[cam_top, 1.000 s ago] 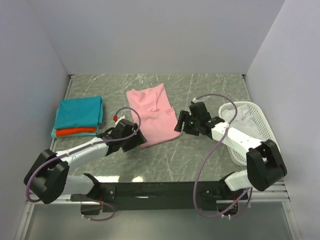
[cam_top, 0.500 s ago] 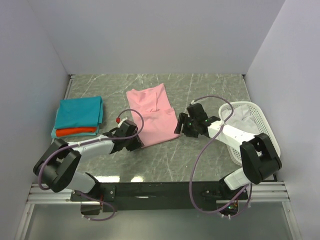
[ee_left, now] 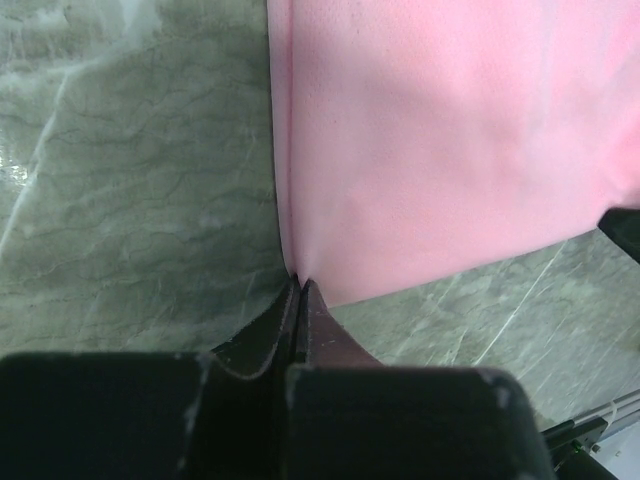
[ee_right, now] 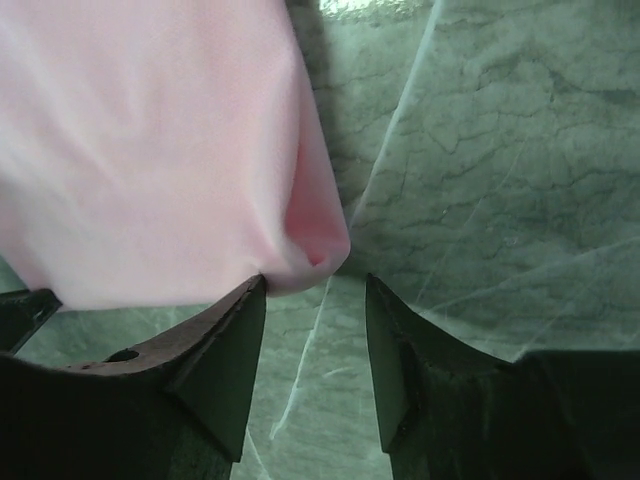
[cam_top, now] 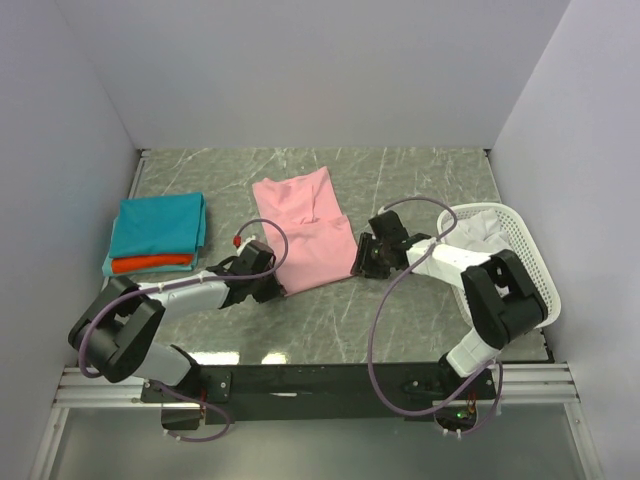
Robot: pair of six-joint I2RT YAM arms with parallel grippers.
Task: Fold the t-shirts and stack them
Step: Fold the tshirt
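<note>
A light pink t-shirt point(cam_top: 303, 228) lies half-folded in the middle of the table. My left gripper point(cam_top: 277, 288) is at its near left corner. In the left wrist view the left gripper point(ee_left: 300, 285) is shut, its tips pinching the corner of the pink cloth point(ee_left: 430, 150). My right gripper point(cam_top: 358, 265) is at the near right corner. There the right gripper point(ee_right: 315, 285) is open, with the rounded pink corner point(ee_right: 310, 240) just between its tips and the left finger touching the cloth. A folded teal t-shirt point(cam_top: 158, 225) lies on an orange-red one point(cam_top: 150, 264) at the left.
A white perforated basket point(cam_top: 520, 255) holding white cloth point(cam_top: 480, 225) stands at the right, beside the right arm. Grey walls close in the table on the left, back and right. The arms' purple cables loop over the table near the pink shirt.
The left gripper has shut on the pink shirt's near left corner. The right gripper has come down to the near right corner, and its jaws have narrowed.
</note>
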